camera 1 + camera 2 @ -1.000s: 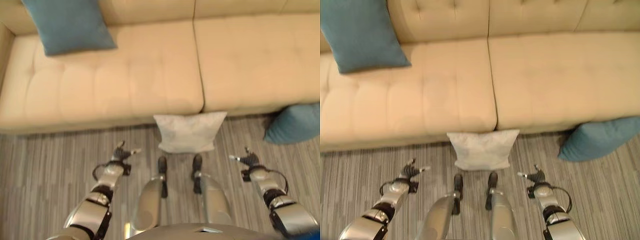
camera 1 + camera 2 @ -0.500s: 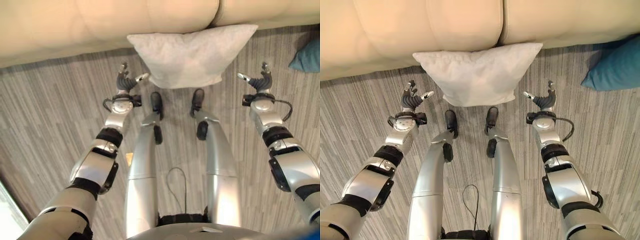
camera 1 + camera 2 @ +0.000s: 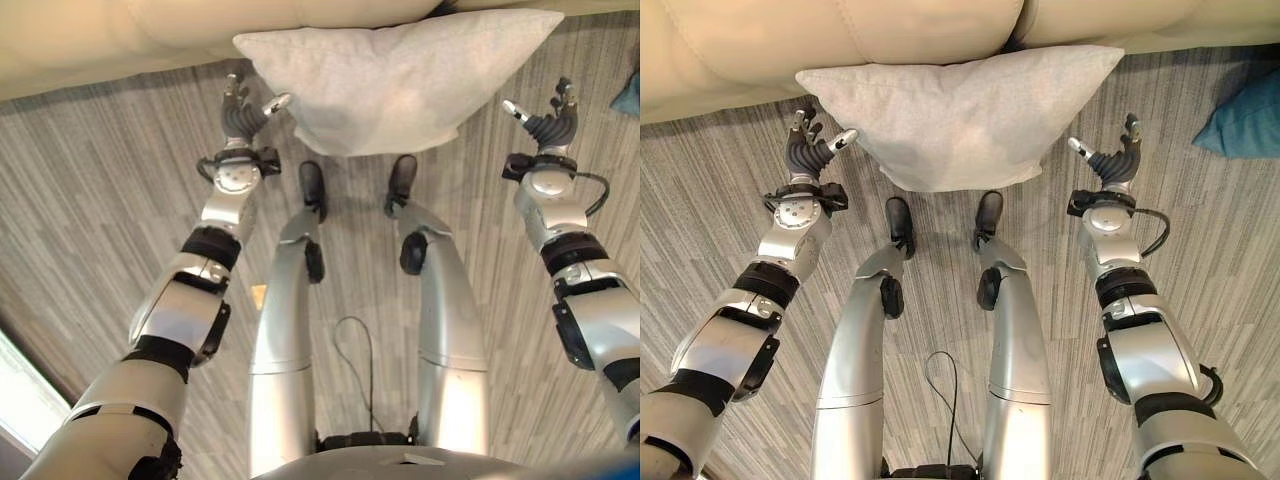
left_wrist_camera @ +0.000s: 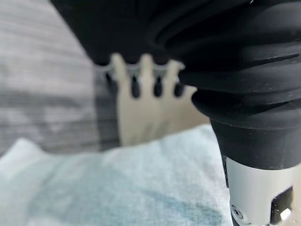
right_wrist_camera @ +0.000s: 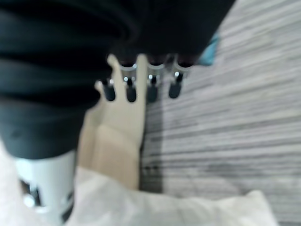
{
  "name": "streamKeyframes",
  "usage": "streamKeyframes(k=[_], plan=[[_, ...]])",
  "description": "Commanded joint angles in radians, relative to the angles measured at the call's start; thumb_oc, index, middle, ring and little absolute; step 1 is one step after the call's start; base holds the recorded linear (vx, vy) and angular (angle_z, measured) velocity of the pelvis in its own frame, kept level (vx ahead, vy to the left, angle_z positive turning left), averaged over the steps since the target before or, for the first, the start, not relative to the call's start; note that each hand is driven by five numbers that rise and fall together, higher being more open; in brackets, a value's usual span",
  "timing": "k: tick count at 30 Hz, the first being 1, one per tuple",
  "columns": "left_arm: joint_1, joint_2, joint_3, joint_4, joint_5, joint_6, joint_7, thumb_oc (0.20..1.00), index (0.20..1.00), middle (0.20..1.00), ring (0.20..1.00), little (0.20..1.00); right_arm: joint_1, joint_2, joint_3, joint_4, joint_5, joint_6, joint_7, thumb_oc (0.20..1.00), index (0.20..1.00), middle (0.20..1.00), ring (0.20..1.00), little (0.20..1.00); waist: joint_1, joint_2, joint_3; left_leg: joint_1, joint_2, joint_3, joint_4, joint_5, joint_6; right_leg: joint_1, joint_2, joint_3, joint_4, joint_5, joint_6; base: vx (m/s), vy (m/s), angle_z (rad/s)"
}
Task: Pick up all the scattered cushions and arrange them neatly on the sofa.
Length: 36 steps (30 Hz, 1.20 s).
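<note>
Nearest the camera, the left hand (image 3: pixel 808 150) is being held at the upper left of the frame and the right hand (image 3: pixel 1112 160) at the upper right. Both are being kept loosely spread, fingers raised and thumbs pointed inward, and nothing is being gripped by either.

Between them, at upper centre, the white cushion (image 3: pixel 960 115) is standing on the striped floor (image 3: pixel 700 220), leaning against the beige sofa (image 3: pixel 840 40). The left thumb is being held just beside the cushion's near left corner; contact cannot be judged. The right hand is being held apart from the cushion's right side.

Farther off, at the right edge, a blue cushion (image 3: pixel 1250 115) is lying on the floor, near the sofa.

A lopsided closure is judged the main risk: with one hand nearer than the other, the soft cushion could be shoved sideways or pushed under the sofa front instead of being squeezed. A shallow pinch of the loose fabric could also let it sag and slip during lifting.
</note>
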Motion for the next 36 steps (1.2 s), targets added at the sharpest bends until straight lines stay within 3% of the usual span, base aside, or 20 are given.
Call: streamKeyframes(k=[1, 9, 18, 24, 26, 27, 28, 29, 30, 36], plan=[[0.109, -0.001, -0.007, 0.0, -0.019, -0.038, -0.003, 1.0, 1.0, 1.0, 1.0, 1.0, 0.084, -0.009, 0.064, -0.027, 0.043, -0.041, 0.002, 1.0, 1.0, 1.0, 1.0, 1.0, -0.022, 0.031, -0.147, -0.054, 0.024, -0.106, -0.002, -0.029, -0.065, -0.029, -0.024, 0.088, 0.008, -0.019, 0.151, 0.04, -0.047, 0.0], [0.021, -0.015, -0.06, -0.006, -0.041, -0.036, -0.001, 1.0, 1.0, 1.0, 1.0, 1.0, -0.048, 0.0, 0.175, -0.059, 0.023, -0.032, 0.003, 1.0, 1.0, 1.0, 1.0, 1.0, -0.017, 0.03, -0.138, -0.132, 0.019, -0.111, 0.054, -0.032, -0.061, -0.106, -0.018, 0.093, 0.061, -0.023, 0.148, 0.03, -0.031, 0.0], [-0.102, -0.119, -0.109, -0.007, -0.152, -0.07, 0.005, 1.0, 1.0, 1.0, 1.0, 1.0, -0.194, 0.143, 0.302, -0.049, 0.023, -0.029, 0.019, 1.0, 1.0, 1.0, 1.0, 1.0, -0.012, 0.034, -0.126, -0.165, 0.012, -0.127, 0.084, -0.033, -0.062, -0.125, -0.004, 0.088, 0.068, -0.02, 0.148, 0.0, -0.003, 0.0], [-0.115, -0.179, -0.102, 0.0, -0.214, -0.077, 0.016, 1.0, 1.0, 1.0, 1.0, 1.0, -0.199, 0.242, 0.291, -0.059, 0.099, -0.054, 0.022, 1.0, 1.0, 1.0, 1.0, 1.0, -0.012, 0.039, -0.136, -0.167, 0.01, -0.13, 0.083, -0.03, -0.063, -0.126, 0.003, 0.085, 0.063, -0.017, 0.146, 0.0, 0.0, 0.0], [-0.109, -0.198, -0.099, 0.0, -0.228, -0.077, 0.016, 1.0, 1.0, 1.0, 1.0, 1.0, -0.192, 0.279, 0.286, -0.063, 0.13, -0.066, 0.033, 0.388, 0.388, 0.388, 0.388, 0.388, -0.01, 0.041, -0.148, -0.166, 0.008, -0.131, 0.076, -0.026, -0.065, -0.126, 0.007, 0.083, 0.062, -0.016, 0.145, 0.0, 0.0, 0.0], [-0.109, -0.198, -0.099, 0.0, -0.228, -0.077, 0.016, 0.796, 0.796, 0.796, 0.796, 0.796, -0.191, 0.279, 0.287, -0.062, 0.13, -0.066, 0.034, 0.2, 0.2, 0.2, 0.2, 0.2, -0.011, 0.041, -0.149, -0.166, 0.008, -0.131, 0.076, -0.026, -0.065, -0.126, 0.007, 0.083, 0.062, -0.016, 0.145, 0.0, 0.0, 0.0], [-0.098, -0.199, -0.097, -0.009, -0.231, -0.077, 0.012, 0.363, 0.363, 0.363, 0.363, 0.363, -0.184, 0.29, 0.282, -0.07, 0.14, -0.072, 0.043, 0.2, 0.2, 0.2, 0.2, 0.2, -0.01, 0.042, -0.161, -0.165, 0.008, -0.131, 0.071, -0.023, -0.068, -0.126, 0.009, 0.082, 0.059, -0.013, 0.144, 0.0, 0.0, 0.0], [-0.097, -0.199, -0.097, -0.01, -0.231, -0.077, 0.012, 0.363, 0.363, 0.363, 0.363, 0.363, -0.183, 0.29, 0.282, -0.07, 0.14, -0.072, 0.043, 0.2, 0.2, 0.2, 0.2, 0.2, -0.01, 0.042, -0.162, -0.165, 0.008, -0.131, 0.071, -0.022, -0.068, -0.126, 0.009, 0.082, 0.059, -0.013, 0.144, 0.0, 0.0, 0.0], [-0.08, -0.198, -0.084, -0.033, -0.232, -0.083, 0.011, 0.2, 0.2, 0.2, 0.2, 0.2, -0.172, 0.294, 0.278, -0.089, 0.133, -0.077, 0.043, 0.2, 0.2, 0.2, 0.2, 0.2, -0.008, 0.043, -0.181, -0.166, 0.008, -0.13, 0.066, -0.018, -0.073, -0.125, 0.011, 0.078, 0.055, -0.01, 0.144, 0.0, 0.0, 0.0], [-0.047, -0.198, -0.06, -0.079, -0.227, -0.094, 0.009, 0.2, 0.2, 0.2, 0.2, 0.2, -0.148, 0.288, 0.246, -0.133, 0.117, -0.087, 0.044, 0.2, 0.2, 0.2, 0.2, 0.2, -0.009, 0.037, -0.222, -0.162, 0.009, -0.126, 0.042, -0.006, -0.083, -0.123, 0.009, 0.07, 0.054, -0.001, 0.146, -0.01, -0.005, 0.01]])
